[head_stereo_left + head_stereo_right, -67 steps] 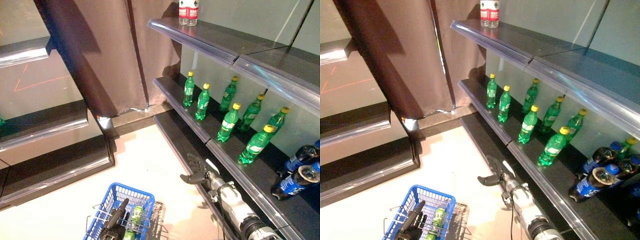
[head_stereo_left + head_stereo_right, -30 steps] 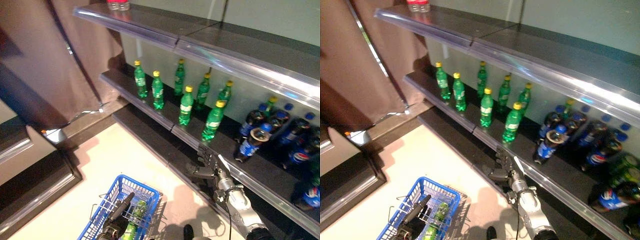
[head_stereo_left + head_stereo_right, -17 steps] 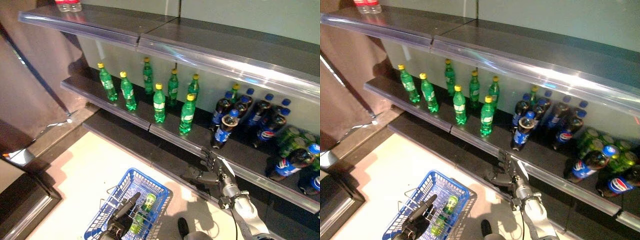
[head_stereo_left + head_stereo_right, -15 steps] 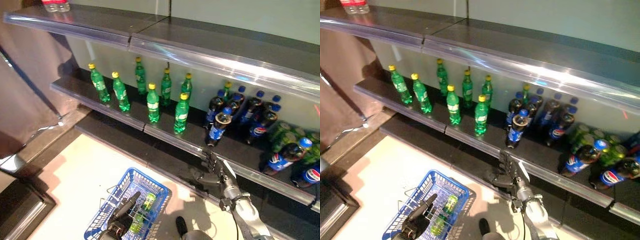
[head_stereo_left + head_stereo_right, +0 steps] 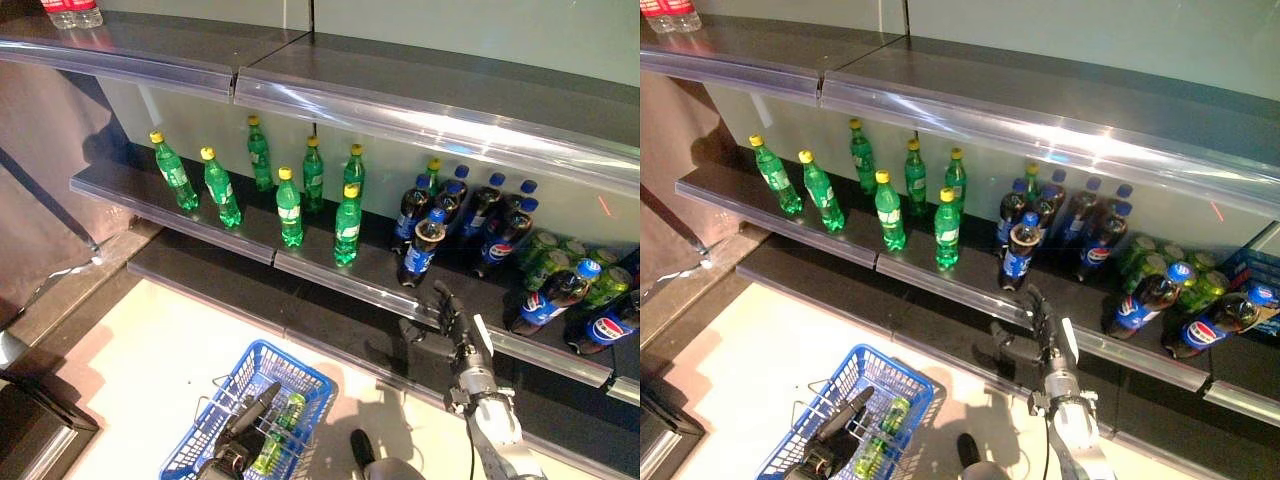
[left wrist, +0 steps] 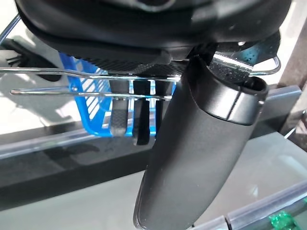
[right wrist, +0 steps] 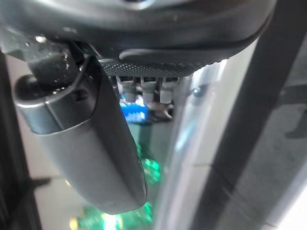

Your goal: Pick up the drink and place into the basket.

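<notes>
Right hand (image 5: 453,325) open just below the cola bottle (image 5: 418,250) — apart.

Glossy plastic bottles (image 5: 347,226), blue plastic basket (image 5: 226,384), shiny shelf edge (image 5: 330,283)

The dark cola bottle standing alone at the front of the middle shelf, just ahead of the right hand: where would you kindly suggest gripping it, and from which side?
Probably around the labelled body of the cola bottle, coming straight in from the aisle side. It stands upright ahead of its group, so its front is clear. The right hand is open, just below the shelf lip.
</notes>
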Robot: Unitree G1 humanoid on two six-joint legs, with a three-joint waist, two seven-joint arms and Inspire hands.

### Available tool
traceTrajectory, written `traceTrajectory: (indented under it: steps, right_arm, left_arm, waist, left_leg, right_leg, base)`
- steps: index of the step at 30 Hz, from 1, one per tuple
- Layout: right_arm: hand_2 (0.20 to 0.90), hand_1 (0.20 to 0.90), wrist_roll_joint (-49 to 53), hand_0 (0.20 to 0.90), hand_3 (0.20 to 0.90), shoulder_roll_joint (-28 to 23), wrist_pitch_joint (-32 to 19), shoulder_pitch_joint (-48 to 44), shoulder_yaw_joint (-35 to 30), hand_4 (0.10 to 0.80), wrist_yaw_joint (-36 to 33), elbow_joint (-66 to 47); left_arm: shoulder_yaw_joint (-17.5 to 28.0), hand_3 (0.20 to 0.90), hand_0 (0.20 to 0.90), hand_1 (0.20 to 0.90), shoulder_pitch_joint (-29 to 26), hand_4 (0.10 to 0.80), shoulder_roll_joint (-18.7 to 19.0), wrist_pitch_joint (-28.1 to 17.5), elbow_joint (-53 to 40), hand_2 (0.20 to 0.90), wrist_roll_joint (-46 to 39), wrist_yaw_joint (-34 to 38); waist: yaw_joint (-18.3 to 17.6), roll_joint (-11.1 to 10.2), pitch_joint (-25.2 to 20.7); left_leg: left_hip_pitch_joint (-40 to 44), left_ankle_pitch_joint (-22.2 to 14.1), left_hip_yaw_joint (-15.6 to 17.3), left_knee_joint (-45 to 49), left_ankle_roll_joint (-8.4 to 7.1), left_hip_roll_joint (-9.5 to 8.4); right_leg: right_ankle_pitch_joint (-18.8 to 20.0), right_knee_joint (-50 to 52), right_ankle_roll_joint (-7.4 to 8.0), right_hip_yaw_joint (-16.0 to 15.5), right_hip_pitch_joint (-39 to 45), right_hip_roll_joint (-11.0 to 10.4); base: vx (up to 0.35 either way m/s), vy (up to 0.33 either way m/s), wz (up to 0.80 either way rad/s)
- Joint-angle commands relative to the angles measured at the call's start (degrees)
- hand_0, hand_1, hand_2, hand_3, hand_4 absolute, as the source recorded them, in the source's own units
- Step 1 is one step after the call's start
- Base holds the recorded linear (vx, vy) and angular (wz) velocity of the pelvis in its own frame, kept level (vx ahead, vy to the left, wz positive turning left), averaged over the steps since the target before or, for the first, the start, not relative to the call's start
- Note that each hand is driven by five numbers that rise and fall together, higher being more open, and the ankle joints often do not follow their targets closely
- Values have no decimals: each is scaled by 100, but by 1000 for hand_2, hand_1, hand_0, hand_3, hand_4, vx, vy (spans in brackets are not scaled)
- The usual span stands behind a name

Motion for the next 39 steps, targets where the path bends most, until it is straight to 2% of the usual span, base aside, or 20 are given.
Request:
traceTrajectory:
  steps: [1, 6, 13, 23, 29, 39]
  right_arm:
    - [900, 900, -153, 900, 900, -110, -801, -472, -534, 800, -512, -641]
    - [900, 900, -293, 900, 900, -128, -921, -423, -765, 800, -985, -790]
    - [900, 900, -438, 900, 900, -326, -1181, -826, -789, 800, -1473, -812]
    - [900, 900, -800, 900, 900, -661, -1469, -1685, -677, 800, -2279, -1006]
    - [900, 900, -864, 900, 900, -800, -1563, -2039, -767, 800, -2462, -1123]
    - [900, 900, -996, 900, 900, -864, -1613, -2149, -1020, 800, -2301, -1752]
  left_arm:
    - [392, 200, 300, 300, -537, 100, 185, -474, -737, 300, -226, -400]
    - [448, 200, 300, 300, -424, 100, 221, -490, -837, 300, -245, -343]
    - [302, 200, 300, 300, -615, 100, 322, -750, -949, 300, -493, -407]
    - [-91, 200, 300, 300, -1205, 100, 612, -1192, -1066, 300, -800, -576]
    - [-180, 200, 300, 300, -1397, 100, 706, -1258, -1089, 300, -968, -603]
    - [-55, 200, 300, 300, -1369, 100, 629, -1268, -1122, 300, -1019, -662]
  waist:
    - [69, 111, 12]
    - [68, 164, 167]
    - [78, 226, 645]
    - [166, 260, 1560]
    - [187, 313, 1879]
    - [153, 317, 1953]
  left_leg:
    - [-851, -666, -738, 1271, 309, -309]
    - [-961, -604, -812, 1270, 314, -308]
    - [-1433, -389, -907, 1233, 277, -253]
    - [-2769, -178, -1047, 1744, 239, -199]
    - [-3044, 76, -1118, 1555, 162, -177]
    - [-3137, 208, -1088, 1434, 98, -166]
  right_leg:
    - [-465, 716, 167, -240, -69, -78]
    - [-472, 721, 155, -215, -125, -19]
    - [-513, 862, 127, -270, -551, 68]
    - [-512, 1286, -91, -378, -1678, 234]
    - [-446, 1255, -191, -481, -1943, 346]
    - [-377, 1126, -213, -528, -2004, 368]
  base:
    - [30, -62, -1]
    - [34, -70, -1]
    - [-115, -58, -5]
    - [-153, -53, 4]
    - [-79, -29, -25]
    - [-24, 3, -15]
